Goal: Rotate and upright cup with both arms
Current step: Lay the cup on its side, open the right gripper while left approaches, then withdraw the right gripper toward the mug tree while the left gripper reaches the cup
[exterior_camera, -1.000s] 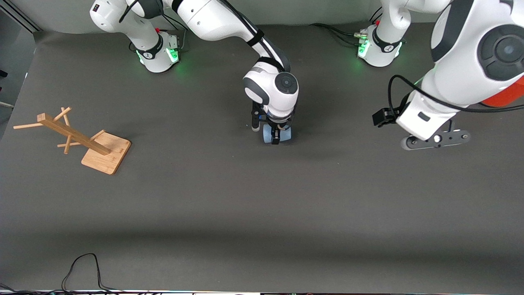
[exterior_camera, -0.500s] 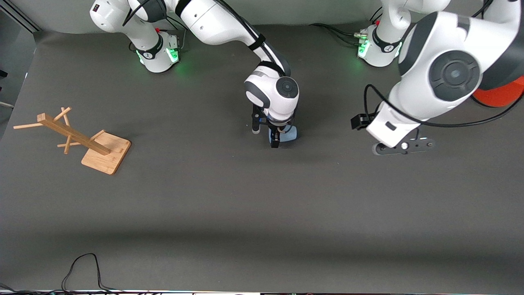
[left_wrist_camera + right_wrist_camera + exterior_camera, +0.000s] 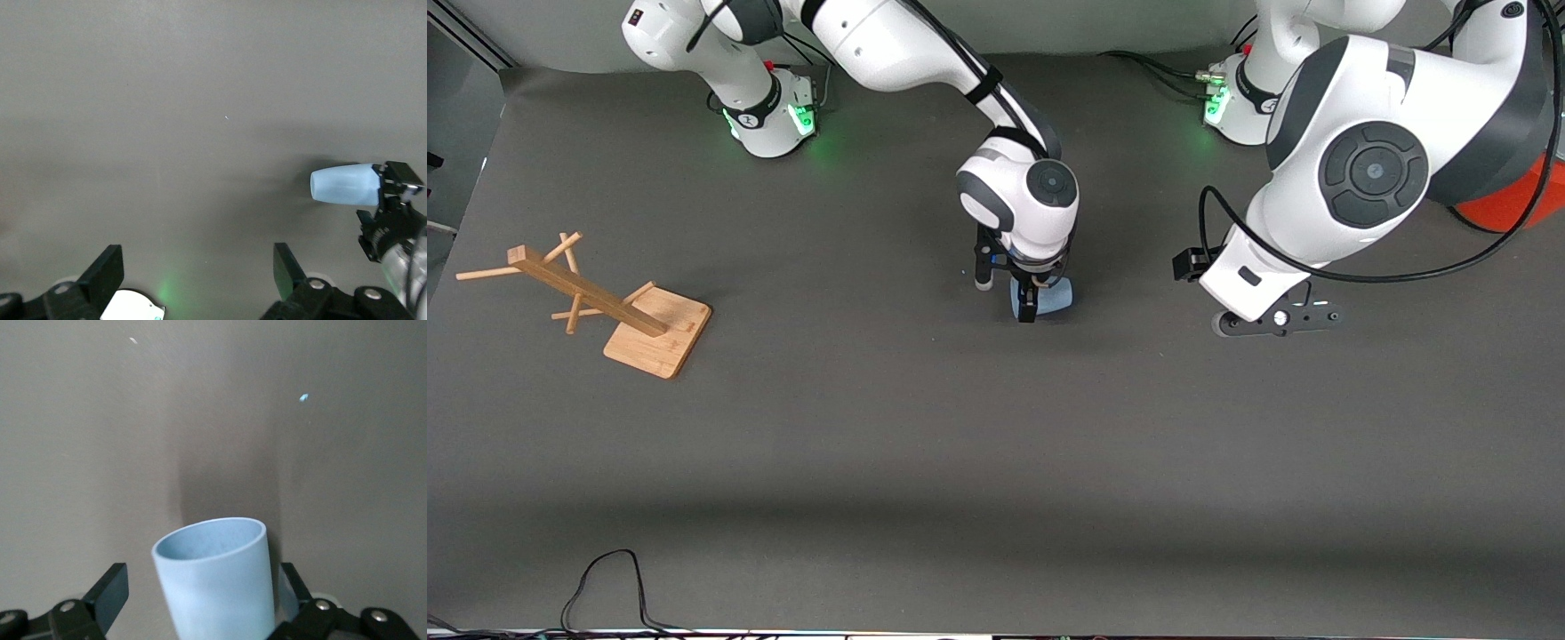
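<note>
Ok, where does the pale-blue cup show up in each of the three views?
Front view: the cup sits mid-table under the right gripper, mostly hidden by it.
Left wrist view: the cup stands upright, apart from the left gripper, with the right gripper open around its top.
Right wrist view: the cup fills the space between the fingers, mouth toward the camera.
Shared landmark: the right gripper.

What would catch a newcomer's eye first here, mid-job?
First, the small pale-blue tapered plastic cup at mid-table, standing upright on the table between the open fingers of the right tool. Next, the left tool, fingers open, over bare table beside it toward the left arm's end. Last, the upright wooden peg stand toward the right arm's end.
</note>
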You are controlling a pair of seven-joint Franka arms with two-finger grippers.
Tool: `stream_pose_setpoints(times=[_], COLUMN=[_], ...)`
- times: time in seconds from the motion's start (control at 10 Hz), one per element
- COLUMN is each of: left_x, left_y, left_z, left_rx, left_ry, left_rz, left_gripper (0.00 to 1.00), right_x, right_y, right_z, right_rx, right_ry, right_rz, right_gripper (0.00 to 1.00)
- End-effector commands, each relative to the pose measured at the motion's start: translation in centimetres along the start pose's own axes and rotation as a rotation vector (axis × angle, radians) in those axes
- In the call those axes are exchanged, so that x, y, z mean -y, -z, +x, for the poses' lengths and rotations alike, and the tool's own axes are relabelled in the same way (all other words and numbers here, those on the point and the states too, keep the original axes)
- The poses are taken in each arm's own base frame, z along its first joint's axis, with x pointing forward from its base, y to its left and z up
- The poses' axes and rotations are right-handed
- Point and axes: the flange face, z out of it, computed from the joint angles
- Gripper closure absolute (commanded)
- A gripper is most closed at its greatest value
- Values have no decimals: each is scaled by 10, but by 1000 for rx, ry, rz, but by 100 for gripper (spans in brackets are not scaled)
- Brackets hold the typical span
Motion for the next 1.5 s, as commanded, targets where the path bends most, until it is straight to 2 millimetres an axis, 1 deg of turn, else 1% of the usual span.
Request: stream_pose_setpoints(times=[0.0, 0.1, 0.2, 0.3, 0.4, 0.5, 0.6, 0.7, 0.8, 0.9, 1.0, 1.1, 1.2, 1.3, 1.4], left_x=[-5, -7, -23, -39, -61, -80, -104, -126, -146, -178, -204, -227, -253, -272, -285], left_y=[-1, -2, -8, -16, -29, -41, -52, -65, -77, -100, -122, -142, -160, -174, -183], left_z=[0, 1, 2, 2, 3, 5, 4, 2, 0, -6, -15, -24, -35, -38, -39], left_rx=[-2, -8, -23, -35, -39, -45, -57, -58, -61, -66, -91, -114, -149, -178, -204], left_ry=[14, 39, 70, 129, 197, 278, 308, 302, 324, 339, 348, 357, 328, 323, 354], left_rz=[-8, -10, -9, -6, -1, 5, 15, 34, 49, 86, 135, 178, 215, 235, 239], left_gripper=[0, 0, 0, 0, 0, 0, 0, 0, 0, 0, 0, 0, 0, 0, 0], right_x=[12, 13, 18, 29, 39, 55, 68, 77, 89, 97, 107, 114, 119, 123, 128], right_y=[67, 94, 119, 149, 179, 207, 234, 251, 263, 272, 282, 289, 293, 291, 294], right_z=[33, 46, 65, 94, 128, 171, 212, 250, 292, 328, 365, 398, 432, 467, 496], right_rx=[-28, -30, -43, -47, -35, -11, 14, 35, 65, 93, 121, 150, 183, 226, 253], right_ry=[40, 67, 113, 189, 278, 351, 424, 515, 625, 717, 761, 828, 943, 1076, 1173], right_rz=[-34, -52, -80, -116, -168, -211, -231, -257, -280, -287, -265, -247, -232, -250, -223], right_gripper=[0, 0, 0, 0, 0, 0, 0, 0, 0, 0, 0, 0, 0, 0, 0])
